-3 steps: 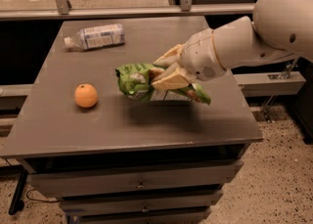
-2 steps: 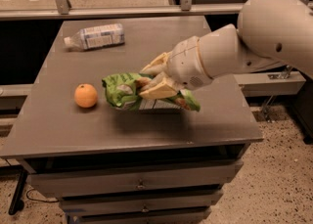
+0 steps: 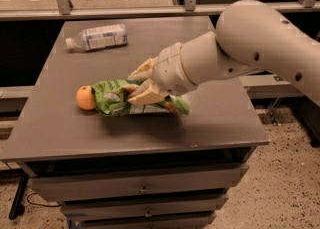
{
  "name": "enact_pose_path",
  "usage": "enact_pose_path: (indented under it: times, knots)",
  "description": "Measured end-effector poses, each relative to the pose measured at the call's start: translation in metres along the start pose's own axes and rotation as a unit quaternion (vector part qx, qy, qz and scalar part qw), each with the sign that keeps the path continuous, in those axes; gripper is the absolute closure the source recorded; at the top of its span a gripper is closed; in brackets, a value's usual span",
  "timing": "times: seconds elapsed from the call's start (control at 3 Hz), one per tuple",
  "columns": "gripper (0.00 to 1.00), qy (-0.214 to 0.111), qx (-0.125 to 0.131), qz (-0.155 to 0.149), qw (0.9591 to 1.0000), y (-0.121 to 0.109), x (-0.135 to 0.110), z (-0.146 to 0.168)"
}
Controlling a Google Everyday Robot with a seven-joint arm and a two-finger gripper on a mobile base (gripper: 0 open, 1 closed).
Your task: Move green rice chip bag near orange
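Note:
The green rice chip bag [image 3: 114, 98] is a crinkly light-green pouch lying lengthwise on the grey table [image 3: 210, 118], left of centre. Its left end touches or nearly touches the orange [image 3: 85, 97], a small round fruit. My gripper [image 3: 140, 85] comes in from the right on a thick white arm and its cream fingers [image 3: 146, 94] are closed around the bag's middle. The bag sits low, at or just above the tabletop. Part of the bag is hidden under the fingers.
A clear plastic bottle [image 3: 96, 37] with a white-blue label lies on its side at the table's back left. Drawers sit below the tabletop. A metal rail and glass partition run behind the table.
My gripper has carried the bag to the left and lower. The bag's left end now reaches the orange. The orange and bottle have not moved.

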State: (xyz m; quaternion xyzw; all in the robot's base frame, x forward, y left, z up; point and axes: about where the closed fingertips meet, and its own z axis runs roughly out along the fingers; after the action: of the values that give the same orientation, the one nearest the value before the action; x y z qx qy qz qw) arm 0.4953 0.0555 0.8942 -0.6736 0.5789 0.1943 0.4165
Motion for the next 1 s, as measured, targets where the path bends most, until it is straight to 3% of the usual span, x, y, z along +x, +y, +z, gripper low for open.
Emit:
enact_pose_path:
  times: [1.0]
  knots:
    - [0.30, 0.016, 0.014, -0.022, 0.9995, -0.0189, 0.0140, 0.0128]
